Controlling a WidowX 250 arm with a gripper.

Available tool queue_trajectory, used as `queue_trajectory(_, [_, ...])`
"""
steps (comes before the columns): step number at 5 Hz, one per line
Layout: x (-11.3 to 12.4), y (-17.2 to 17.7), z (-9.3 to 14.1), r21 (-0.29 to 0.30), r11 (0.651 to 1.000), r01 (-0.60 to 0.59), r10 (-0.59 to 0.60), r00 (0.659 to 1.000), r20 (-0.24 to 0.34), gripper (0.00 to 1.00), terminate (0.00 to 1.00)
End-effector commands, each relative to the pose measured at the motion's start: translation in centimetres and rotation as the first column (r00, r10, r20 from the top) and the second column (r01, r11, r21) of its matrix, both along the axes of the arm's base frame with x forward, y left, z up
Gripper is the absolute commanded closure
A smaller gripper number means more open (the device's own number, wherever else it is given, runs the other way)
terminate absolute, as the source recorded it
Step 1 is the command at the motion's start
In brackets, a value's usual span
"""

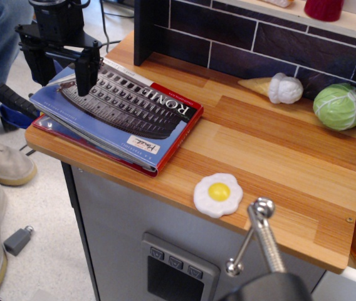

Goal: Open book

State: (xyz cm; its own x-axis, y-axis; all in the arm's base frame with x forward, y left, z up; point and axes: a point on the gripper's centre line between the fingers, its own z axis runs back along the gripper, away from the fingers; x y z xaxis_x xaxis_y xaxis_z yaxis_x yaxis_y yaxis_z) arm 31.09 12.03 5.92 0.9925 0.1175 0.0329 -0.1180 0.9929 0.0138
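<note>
While the book (118,116) lies shut at the counter's (272,157) left edge, gripper (59,78) above its far-left corner, fingers spread wide.
</note>
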Motion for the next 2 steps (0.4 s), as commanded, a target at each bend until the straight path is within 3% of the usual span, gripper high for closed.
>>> queue_trajectory(1, [1.82, 2.35, 0.88, 0.065, 0.996, 0.054, -0.054, 0.999, -0.004, 0.00, 0.00])
queue_trajectory(2, [1.96, 2.69, 0.32, 0.073, 0.995, 0.071, -0.071, 0.997, -0.002, 0.00, 0.00])
